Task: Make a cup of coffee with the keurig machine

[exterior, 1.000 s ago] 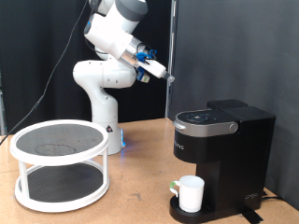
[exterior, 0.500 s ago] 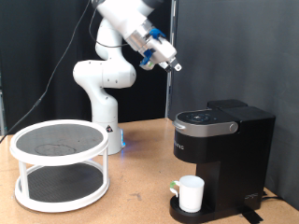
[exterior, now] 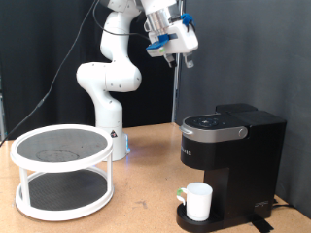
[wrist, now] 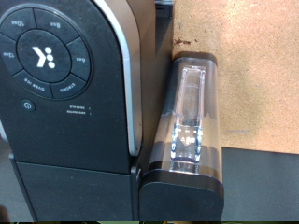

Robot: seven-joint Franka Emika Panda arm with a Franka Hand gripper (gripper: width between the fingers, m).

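The black keurig machine [exterior: 231, 155] stands at the exterior view's right with its lid down. The white cup [exterior: 199, 201] with a green handle sits on the machine's round drip base under the spout. My gripper [exterior: 187, 56] is high above the machine, near the exterior view's top, with thin fingers pointing down; nothing shows between them. The wrist view looks straight down on the machine's top panel [wrist: 47, 56] with its ring of buttons and on the clear water tank [wrist: 190, 117] beside it. The gripper's fingers do not show in the wrist view.
A white two-tier round rack [exterior: 61, 170] with dark mesh shelves stands at the exterior view's left on the wooden table [exterior: 136, 209]. The arm's white base [exterior: 109, 126] stands behind it. A black curtain forms the backdrop.
The arm has raised the gripper a little and turned it, with barely any move across the exterior view. The cup and machine have not moved.
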